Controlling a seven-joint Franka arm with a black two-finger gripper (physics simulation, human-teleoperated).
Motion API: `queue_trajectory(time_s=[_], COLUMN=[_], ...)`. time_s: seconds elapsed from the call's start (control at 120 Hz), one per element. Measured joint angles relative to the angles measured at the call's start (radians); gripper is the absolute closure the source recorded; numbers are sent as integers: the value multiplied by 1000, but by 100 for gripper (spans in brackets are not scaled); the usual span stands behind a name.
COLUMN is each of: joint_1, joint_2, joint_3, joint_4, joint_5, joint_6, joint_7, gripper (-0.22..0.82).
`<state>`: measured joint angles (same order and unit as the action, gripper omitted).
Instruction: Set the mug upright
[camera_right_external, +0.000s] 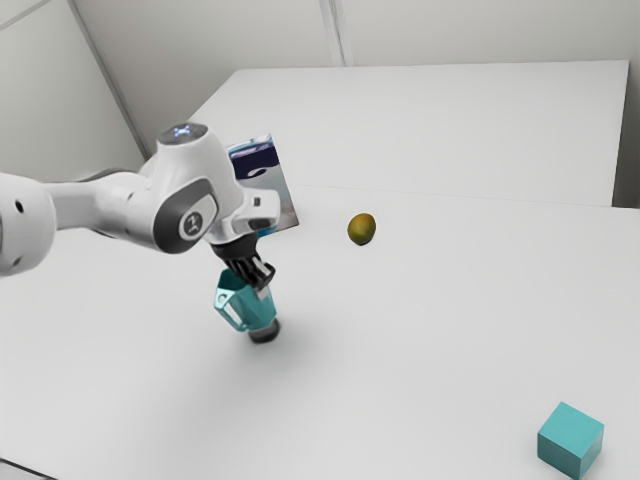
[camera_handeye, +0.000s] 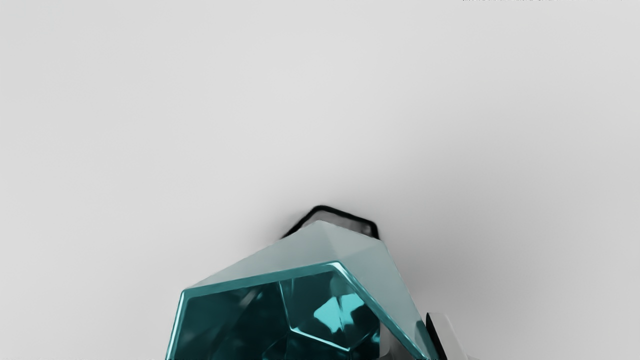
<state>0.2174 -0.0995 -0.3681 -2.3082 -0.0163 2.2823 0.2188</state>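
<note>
A pale worktop carries everything, and over it the white arm is reached in from the exterior view's left. A numeral, seemingly a 1, is borne on one joint and a small blue emblem on another. On the box behind, a white mark on dark blue can be seen, but no words can be read. The teal block is unlabelled. The mug is held below the arm, tilted, its mouth leaned toward the exterior view's left and its dark base toward the right; whether the base is touching the worktop cannot be told. Its wall appears pinched by the pincer, one finger inside, one outside. If the mug is released at this lean, it could be toppled. The slanted wall could be twisted in so small a grip, and the base edge could be jammed if lowered tilted. The fruit is set well apart.
</note>
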Motion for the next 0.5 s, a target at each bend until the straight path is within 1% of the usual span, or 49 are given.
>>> queue_trajectory(time_s=[0.217,0.5], joint_1=[1,3], joint_2=[-2,15], joint_3=[-11,-12], joint_4=[-30,-49], joint_5=[3,3], joint_6=[41,58], joint_7=[-73,-138], gripper=[78,78])
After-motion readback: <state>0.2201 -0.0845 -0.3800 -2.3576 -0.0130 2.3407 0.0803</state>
